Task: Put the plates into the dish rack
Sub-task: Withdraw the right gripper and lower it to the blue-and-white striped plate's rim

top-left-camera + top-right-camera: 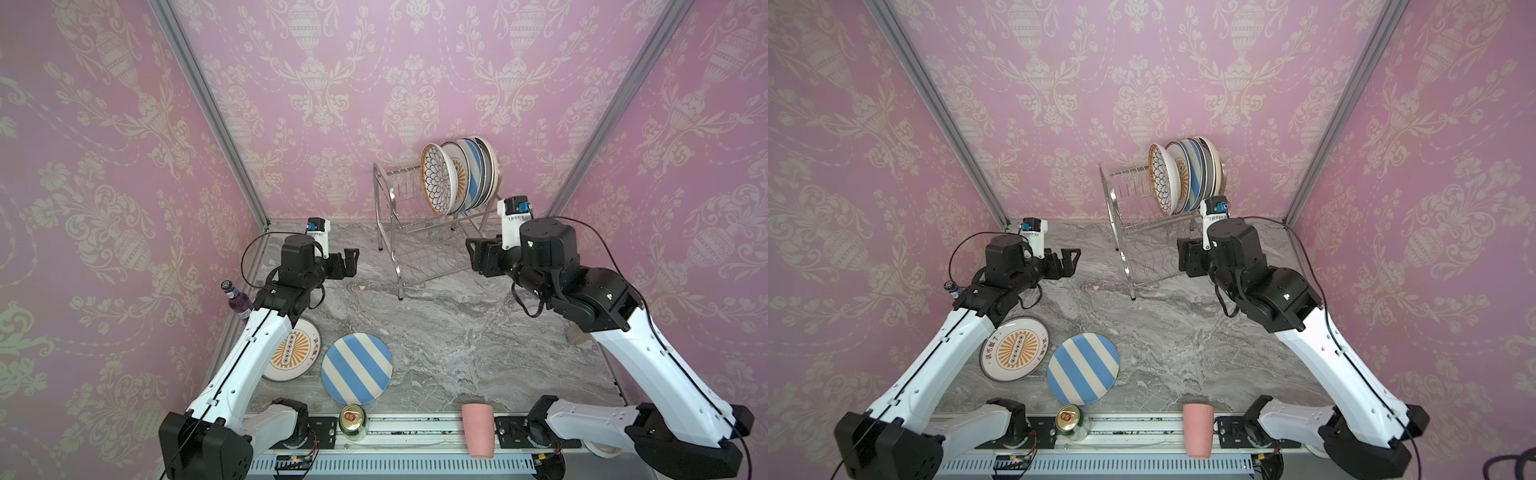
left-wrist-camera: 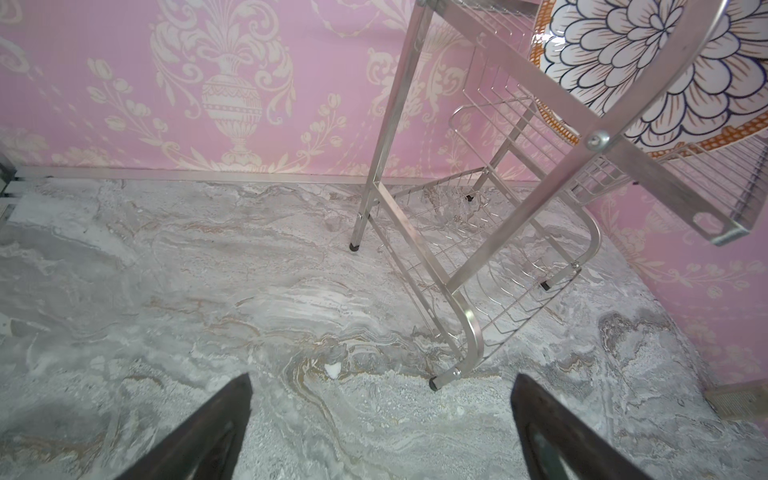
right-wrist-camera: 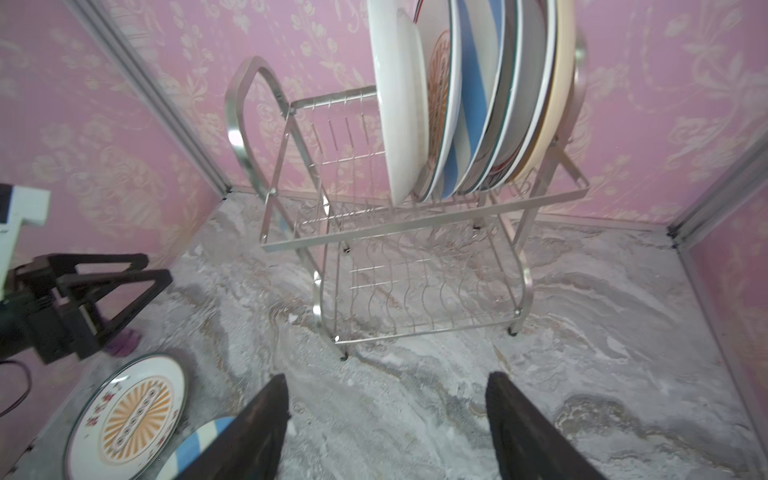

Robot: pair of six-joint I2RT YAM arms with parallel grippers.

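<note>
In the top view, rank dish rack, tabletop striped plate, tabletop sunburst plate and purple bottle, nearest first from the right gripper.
From the right gripper:
1. dish rack, right beside it at the back
2. striped plate, front, left of centre
3. sunburst plate, farther left
4. purple bottle, left edge

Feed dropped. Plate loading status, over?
Left gripper open, right gripper open, both empty. Dish rack top tier part loaded. Sunburst plate, striped plate flat on table. Nothing blocking.
</note>
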